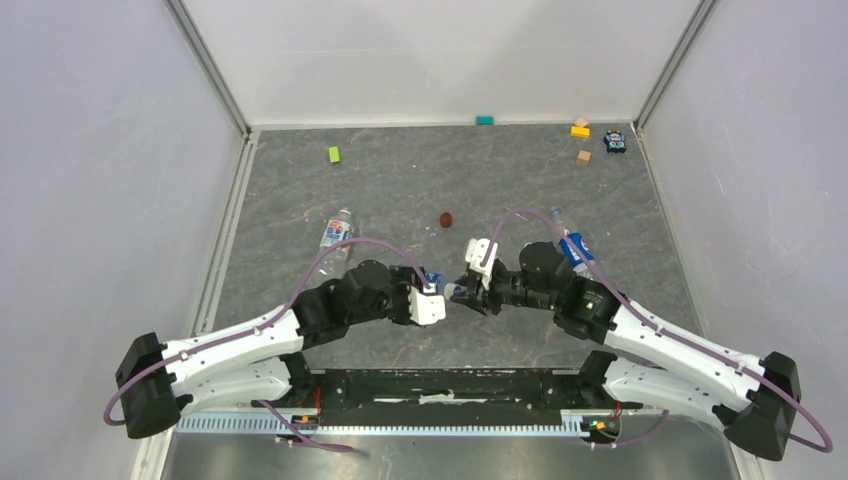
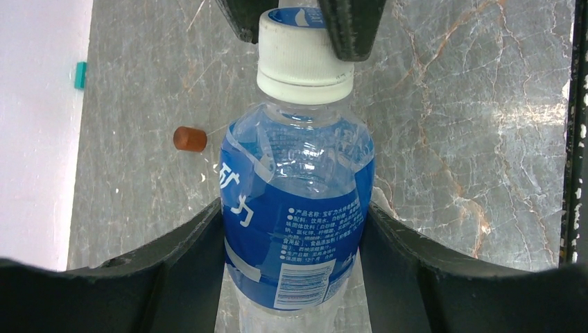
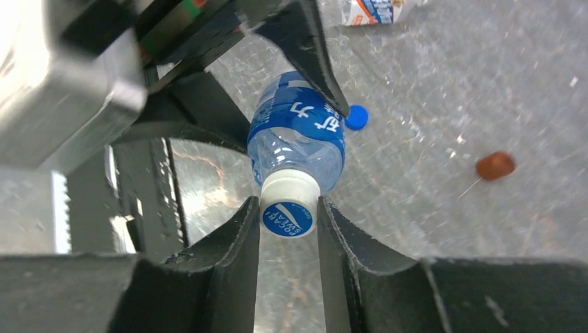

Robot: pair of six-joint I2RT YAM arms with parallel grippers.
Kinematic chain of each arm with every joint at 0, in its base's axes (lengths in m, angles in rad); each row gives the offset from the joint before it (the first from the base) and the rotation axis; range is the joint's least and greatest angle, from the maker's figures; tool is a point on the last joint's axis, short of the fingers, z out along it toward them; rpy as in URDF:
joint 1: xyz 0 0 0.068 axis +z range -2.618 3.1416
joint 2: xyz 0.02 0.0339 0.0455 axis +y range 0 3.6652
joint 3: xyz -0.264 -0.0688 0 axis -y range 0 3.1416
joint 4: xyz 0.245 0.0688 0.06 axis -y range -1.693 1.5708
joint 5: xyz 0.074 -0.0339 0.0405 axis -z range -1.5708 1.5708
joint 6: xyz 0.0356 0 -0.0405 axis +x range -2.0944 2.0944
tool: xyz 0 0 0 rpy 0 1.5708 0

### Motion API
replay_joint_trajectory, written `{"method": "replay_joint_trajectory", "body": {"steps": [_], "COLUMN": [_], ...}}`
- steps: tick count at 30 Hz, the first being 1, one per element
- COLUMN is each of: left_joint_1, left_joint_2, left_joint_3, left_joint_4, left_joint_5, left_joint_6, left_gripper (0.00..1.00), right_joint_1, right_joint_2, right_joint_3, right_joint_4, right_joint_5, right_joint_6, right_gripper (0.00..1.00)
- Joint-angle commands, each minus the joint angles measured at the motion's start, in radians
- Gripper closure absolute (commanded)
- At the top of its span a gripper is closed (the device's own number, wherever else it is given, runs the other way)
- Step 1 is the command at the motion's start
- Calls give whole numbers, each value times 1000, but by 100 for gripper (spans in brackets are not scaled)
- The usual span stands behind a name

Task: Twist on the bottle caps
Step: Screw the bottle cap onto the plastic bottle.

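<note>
My left gripper [image 2: 295, 218] is shut on a clear bottle [image 2: 298, 208] with a blue-and-white label, its fingers on the label. A whitish cap [image 2: 304, 59] with a blue top sits on that bottle's neck. My right gripper [image 3: 289, 203] is shut on this cap [image 3: 288, 216], one finger on each side. In the top view the two grippers [image 1: 432, 303] [image 1: 466, 291] meet at mid-table with the bottle [image 1: 444, 287] between them. A solid blue cap [image 3: 356, 117] lies on the table beside the held bottle. Two more bottles lie at the left [image 1: 337, 232] and right [image 1: 572, 245].
A dark red-brown disc [image 1: 446, 220] lies just beyond the grippers. Toy blocks sit near the back wall: green [image 1: 334, 154], teal [image 1: 485, 120], yellow [image 1: 580, 130], tan [image 1: 583, 157], and a dark toy [image 1: 614, 143]. White walls enclose the table on three sides.
</note>
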Motion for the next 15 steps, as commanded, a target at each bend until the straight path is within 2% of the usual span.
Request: {"method": "replay_joint_trajectory", "body": {"steps": [1,5,7,11,15], "left_joint_1": [-6,-7,-7,-7,-7], "left_joint_2": [-22,-23,-26,-29,-29], "left_joint_3": [23,17,15,15,15], "left_joint_4": [100,100,100,99,98], "left_joint_5": [-8,-31,-38,-41,-37], "left_joint_6": [7,26,30,30,28], "left_gripper": [98,98,98,98,98], "right_joint_1": [5,5,6,6,6], "right_joint_2": [35,52,34,-12,-71], "right_joint_3": [26,5,-14,-2,20], "right_joint_4": [61,135,190,203,183], "right_joint_5": [70,3,12,53,84], "right_joint_6": [378,488,499,391,219], "right_gripper": [100,100,97,86,69]}}
